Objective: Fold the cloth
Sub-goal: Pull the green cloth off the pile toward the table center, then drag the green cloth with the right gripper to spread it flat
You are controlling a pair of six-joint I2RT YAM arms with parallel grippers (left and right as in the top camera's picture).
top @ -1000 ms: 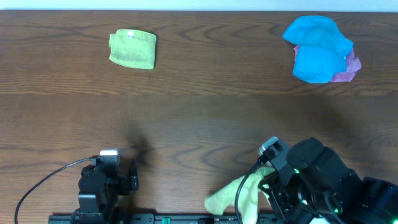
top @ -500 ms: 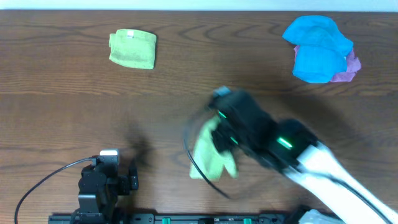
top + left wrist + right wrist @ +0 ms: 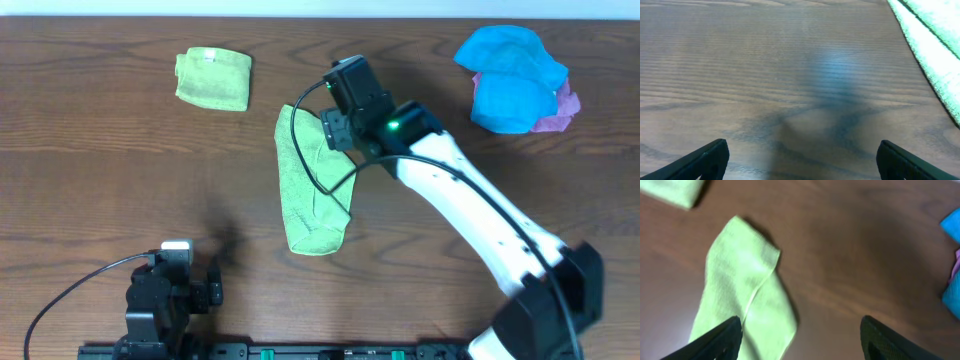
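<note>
Right arm (image 3: pixel 470 205) extended forward, right claw (image 3: pixel 801 330) agape, left claw (image 3: pixel 801 152) agape

wood table (image 3: pixel 120 190) | green cloth (image 3: pixel 300 205) centre | folded cloth (image 3: pixel 213 78) far-left | blue cloth (image 3: pixel 510 72), pink cloth (image 3: pixel 567 106) far-right

Table (image 3: pixel 120 170): dark wood-grain top, smooth, low sheen, with a soft glare patch in the left wrist view. Cloth (image 3: pixel 305 190): light green, matt, fine napped weave; folded green cloth (image 3: pixel 212 78), blue cloth (image 3: pixel 510 70) and pink cloth (image 3: pixel 567 108) look equally matt and soft. Right arm (image 3: pixel 480 215): glossy white shell, matt black housing; left gripper (image 3: pixel 802 147) and right gripper (image 3: pixel 801 322) are matt black.
</note>
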